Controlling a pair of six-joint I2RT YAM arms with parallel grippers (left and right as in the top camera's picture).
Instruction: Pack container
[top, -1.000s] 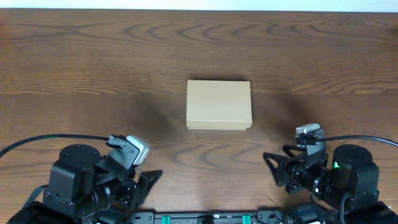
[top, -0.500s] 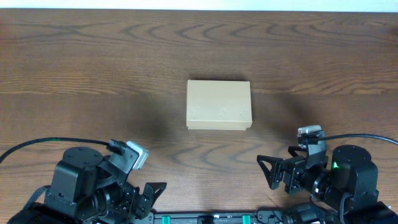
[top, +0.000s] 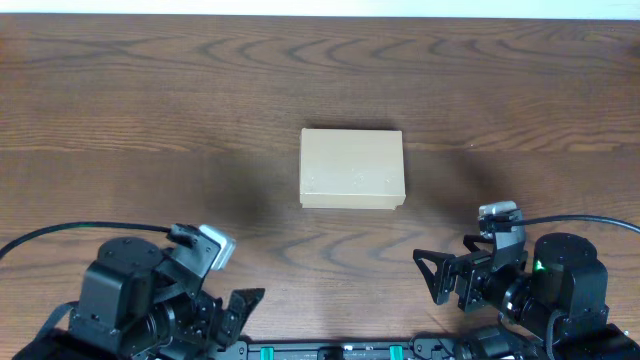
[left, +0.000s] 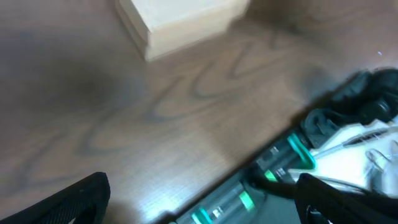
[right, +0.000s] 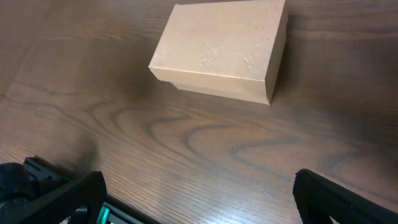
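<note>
The container (top: 352, 168) is a small tan cardboard box with its lid down, lying flat at the middle of the wooden table. It also shows at the top of the left wrist view as the container (left: 180, 22), and in the upper middle of the right wrist view as the container (right: 221, 46). My left gripper (top: 235, 318) is raised at the front left, open and empty, well short of the box. My right gripper (top: 431, 277) is at the front right, also open and empty, pointing left. In both wrist views the left gripper (left: 205, 199) and the right gripper (right: 199, 199) have bare wood between their fingers.
A black rail with green lights (top: 330, 352) runs along the table's front edge between the two arm bases, and the left wrist view shows the rail (left: 249, 193) below the fingers. Black cables trail from each arm toward the side edges. Brown wood table (top: 150, 100) surrounds the box.
Both grippers have opened wider. The left arm has pulled back a little toward the front edge. The box has not moved.
</note>
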